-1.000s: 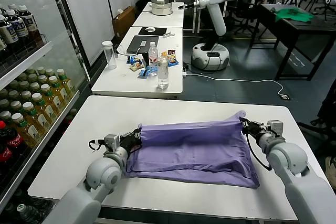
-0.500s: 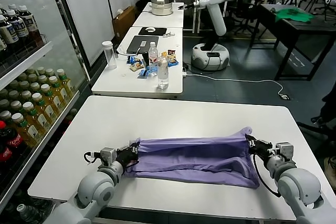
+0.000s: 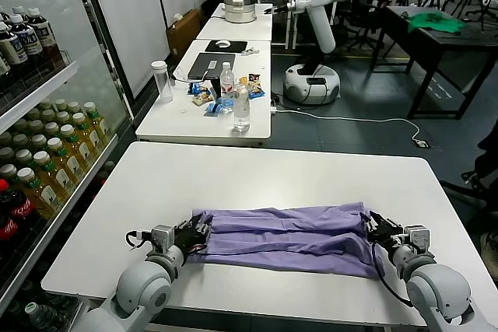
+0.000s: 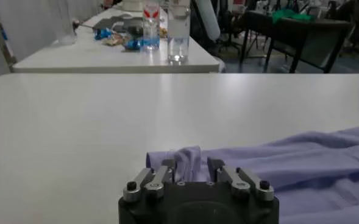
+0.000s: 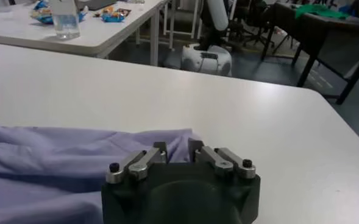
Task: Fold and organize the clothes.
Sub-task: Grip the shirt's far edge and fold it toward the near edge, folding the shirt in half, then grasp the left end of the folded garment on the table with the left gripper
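Note:
The clothes, a lavender T-shirt (image 3: 284,239), lie folded into a long flat band across the near part of the white table (image 3: 272,169). My left gripper (image 3: 198,232) is low on the table at the band's left end. In the left wrist view its jaws (image 4: 190,165) stand apart, with a loose tuft of the shirt (image 4: 301,164) between them. At the right end, my right gripper (image 3: 373,225) also rests low. In the right wrist view the right gripper (image 5: 178,149) is open too, and the shirt's edge (image 5: 57,152) lies in the gap.
A shelf of drink bottles (image 3: 47,153) runs along the left. Beyond the table stands a second white table with water bottles (image 3: 241,106) and snacks. Farther back are a white robot (image 3: 319,5) and a black table with a green cloth (image 3: 436,21).
Both grippers have come down and toward the near edge, bringing the shirt's lifted edge over onto itself. Both have opened, and the shirt now lies flat.

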You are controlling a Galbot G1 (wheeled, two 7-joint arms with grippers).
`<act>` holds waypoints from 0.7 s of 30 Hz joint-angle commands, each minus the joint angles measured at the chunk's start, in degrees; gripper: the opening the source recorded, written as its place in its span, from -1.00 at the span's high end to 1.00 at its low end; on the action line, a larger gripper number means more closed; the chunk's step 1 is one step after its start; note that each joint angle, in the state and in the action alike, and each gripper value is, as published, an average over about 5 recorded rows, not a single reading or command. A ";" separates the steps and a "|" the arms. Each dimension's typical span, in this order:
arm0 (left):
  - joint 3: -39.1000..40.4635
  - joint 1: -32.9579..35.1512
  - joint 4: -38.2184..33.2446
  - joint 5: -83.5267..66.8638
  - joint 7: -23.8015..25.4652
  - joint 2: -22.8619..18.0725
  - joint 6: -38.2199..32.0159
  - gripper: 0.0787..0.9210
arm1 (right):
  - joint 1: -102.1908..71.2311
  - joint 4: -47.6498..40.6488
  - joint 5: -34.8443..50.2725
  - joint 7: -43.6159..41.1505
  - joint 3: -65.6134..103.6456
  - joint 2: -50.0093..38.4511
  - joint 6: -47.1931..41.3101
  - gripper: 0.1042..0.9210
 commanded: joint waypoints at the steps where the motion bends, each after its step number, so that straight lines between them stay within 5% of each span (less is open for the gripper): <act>1: -0.10 6.08 -6.66 11.17 -3.70 -4.35 -3.24 -0.06 | -5.62 3.84 -4.58 -0.31 1.41 2.56 0.10 0.02; 11: 0.65 11.05 -2.07 20.70 -8.30 -13.43 -6.06 -0.70 | -11.60 6.51 -6.07 -0.59 3.66 5.54 0.92 -0.66; 21: 0.65 9.35 3.51 22.54 -9.31 -16.18 -7.04 -0.77 | -12.70 7.00 -6.42 -0.62 3.92 6.39 1.42 -0.76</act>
